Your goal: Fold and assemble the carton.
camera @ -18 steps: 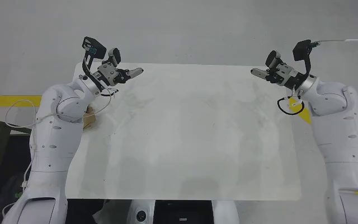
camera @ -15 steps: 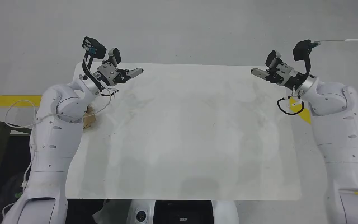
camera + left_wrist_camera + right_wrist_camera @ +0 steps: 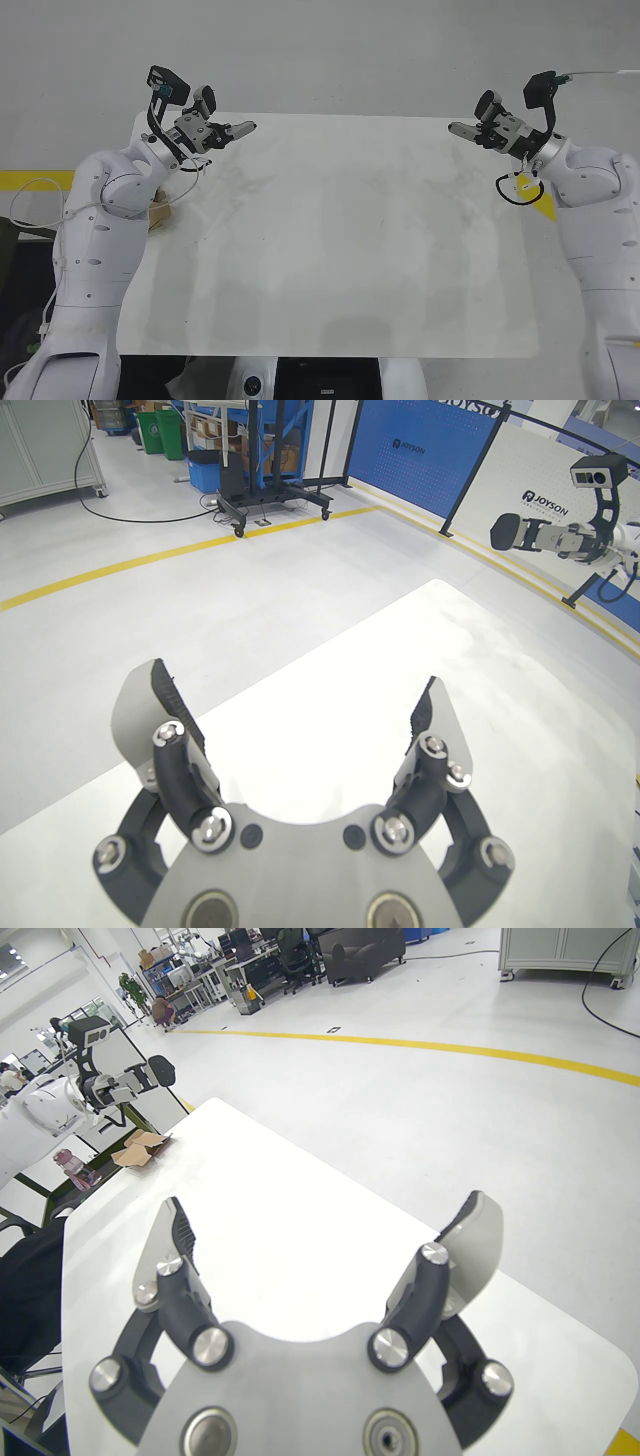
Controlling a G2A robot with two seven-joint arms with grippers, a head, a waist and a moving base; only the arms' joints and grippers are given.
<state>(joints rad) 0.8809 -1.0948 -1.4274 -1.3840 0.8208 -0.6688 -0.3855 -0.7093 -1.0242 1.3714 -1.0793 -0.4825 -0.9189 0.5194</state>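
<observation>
Over the white rectangular table (image 3: 330,250), both arms hang out at the far corners. On one side, the left gripper (image 3: 243,128) is poised above the table's far left corner, fingers spread wide and empty. Across from it, the right gripper (image 3: 455,127) hovers above the table's far right corner, just as wide, gripping nothing. And the flat brown cardboard carton (image 3: 140,1152) lies unfolded at the table's left edge, beside the left arm, well apart from both grippers.
</observation>
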